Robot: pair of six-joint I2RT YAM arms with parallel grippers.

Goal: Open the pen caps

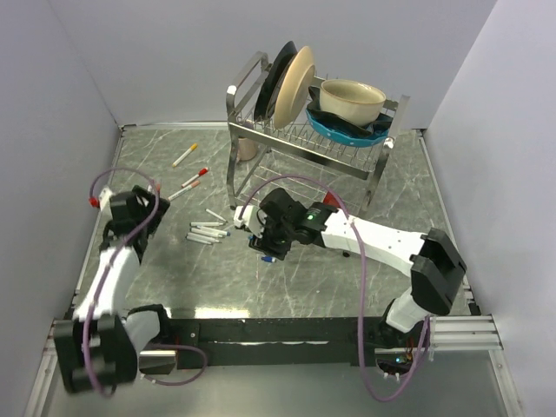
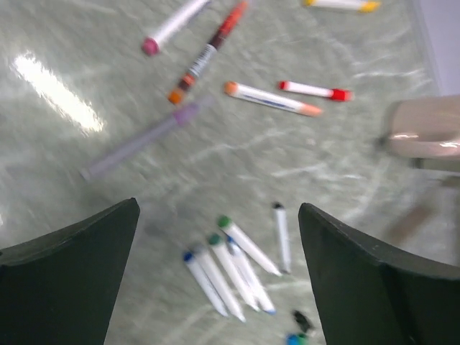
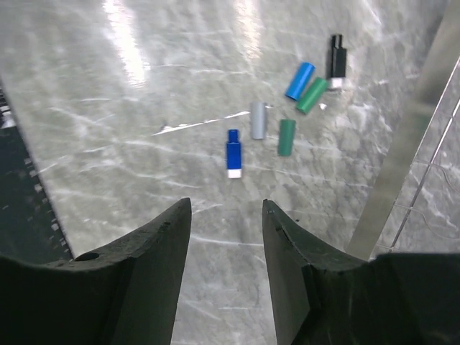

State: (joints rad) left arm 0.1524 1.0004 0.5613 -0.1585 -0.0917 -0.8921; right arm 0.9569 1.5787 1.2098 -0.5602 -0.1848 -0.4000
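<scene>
Now the left jaws stand wide and empty over capped pens point(image 2: 248, 246); the right jaws, half-open, empty, face loose caps point(image 3: 287, 136).

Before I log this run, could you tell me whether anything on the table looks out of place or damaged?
Nothing looks damaged or spilled. Several loose caps lie scattered on the table beyond the right gripper, separate from the pens, which suits the task.

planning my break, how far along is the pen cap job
Done: loose caps lie on the table, and a cluster of white pens looks uncapped. In hand: nothing; left gripper and right gripper are both open and empty. Remaining: the orange pen, red pen, pink pen and yellow pen look still capped.
</scene>
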